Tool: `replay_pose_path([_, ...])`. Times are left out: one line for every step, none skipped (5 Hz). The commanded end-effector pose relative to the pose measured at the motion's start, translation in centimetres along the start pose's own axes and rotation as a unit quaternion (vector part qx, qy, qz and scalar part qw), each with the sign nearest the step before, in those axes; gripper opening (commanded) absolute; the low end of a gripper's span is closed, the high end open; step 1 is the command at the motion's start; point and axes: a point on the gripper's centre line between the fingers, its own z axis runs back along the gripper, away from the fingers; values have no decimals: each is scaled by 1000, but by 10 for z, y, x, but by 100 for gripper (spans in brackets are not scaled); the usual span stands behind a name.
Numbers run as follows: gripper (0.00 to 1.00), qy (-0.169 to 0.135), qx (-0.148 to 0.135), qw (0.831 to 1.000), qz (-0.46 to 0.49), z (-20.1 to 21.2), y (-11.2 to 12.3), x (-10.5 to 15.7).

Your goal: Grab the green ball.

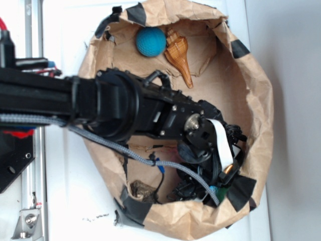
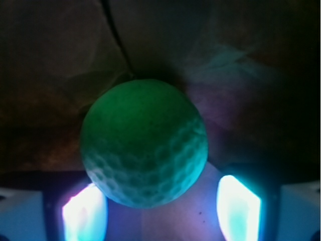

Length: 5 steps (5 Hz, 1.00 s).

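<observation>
the black robot arm (image 1: 130,108) reaches across a shallow brown paper enclosure with black-taped rim (image 1: 261,100), its gripper (image 1: 220,183) lowered at the near corner of the paper floor. in the wrist view the small round green ball with a dimpled surface (image 2: 144,143) fills the centre of the frame, sitting between two glowing fingertips (image 2: 238,208) that show at the lower left and lower right. the ball appears wider than the gap the pads leave visible, and the pads stand to either side of it; whether they press on it or merely flank it cannot be told, as the lighting is dim and the contact lines are hidden. in the exterior view the ball itself is masked by the gripper and its cabling. judged step: the approach is complete and the grasp is in hand, at or just before closure. the next move calls for closing evenly on the ball's widest part, since a smooth sphere may squirt out if pinched low or off centre, then a straight lift clear of the paper wall. count: one green ball; one larger textured blue-teal ball (image 1: 150,41) at the far side; one orange-brown spiral seashell (image 1: 179,52) just beside it, apparently touching; one dark rough lump (image 1: 143,191) near the lower rim, not identifiable.
</observation>
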Motion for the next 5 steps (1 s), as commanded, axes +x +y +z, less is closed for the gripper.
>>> replay_pose_path([0,-10,0,999,-34,0,-12,16])
replay_pose_path([0,-12,-1,999,-34,1,-14,16])
replay_pose_path([0,-14,-1,999,-35,3,-14,15])
replay_pose_path([0,-15,0,999,-33,7,-12,15])
replay_pose_path([0,-11,6,1000,-28,15,-10,9])
